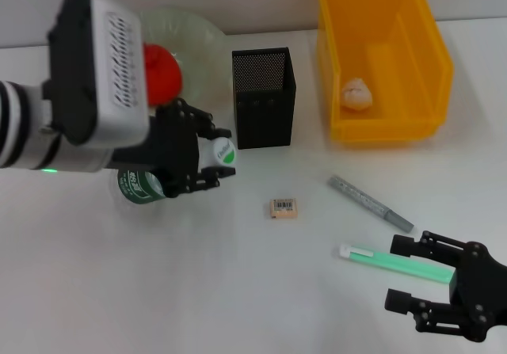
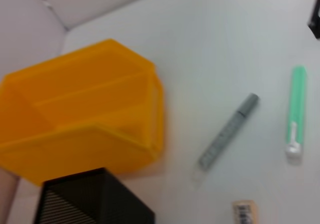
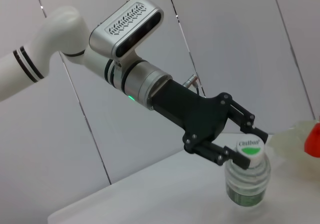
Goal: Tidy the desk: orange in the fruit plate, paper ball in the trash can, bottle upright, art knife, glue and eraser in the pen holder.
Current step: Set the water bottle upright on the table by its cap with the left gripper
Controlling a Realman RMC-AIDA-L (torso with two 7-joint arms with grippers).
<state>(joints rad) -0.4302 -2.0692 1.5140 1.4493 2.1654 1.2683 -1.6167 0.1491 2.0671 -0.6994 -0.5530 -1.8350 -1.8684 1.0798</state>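
My left gripper [image 1: 223, 154] is shut on the white cap of the clear bottle [image 1: 141, 186] with a green label, in front of the glass fruit plate [image 1: 198, 41]. The right wrist view shows the bottle [image 3: 247, 181] tilted with the left gripper [image 3: 250, 148] around its cap. The orange [image 1: 162, 73] lies in the plate. The paper ball [image 1: 356, 94] lies in the yellow bin [image 1: 432, 49]. The eraser [image 1: 283, 207], grey art knife [image 1: 370, 203] and green glue stick [image 1: 392, 260] lie on the table. My right gripper [image 1: 400, 275] is open at the glue stick's near end.
The black mesh pen holder [image 1: 264, 97] stands between plate and bin. The left wrist view shows the bin [image 2: 80, 119], pen holder [image 2: 90, 201], knife [image 2: 227, 131], glue stick [image 2: 296, 113] and eraser [image 2: 245, 213]. White table surface lies in front of the left arm.
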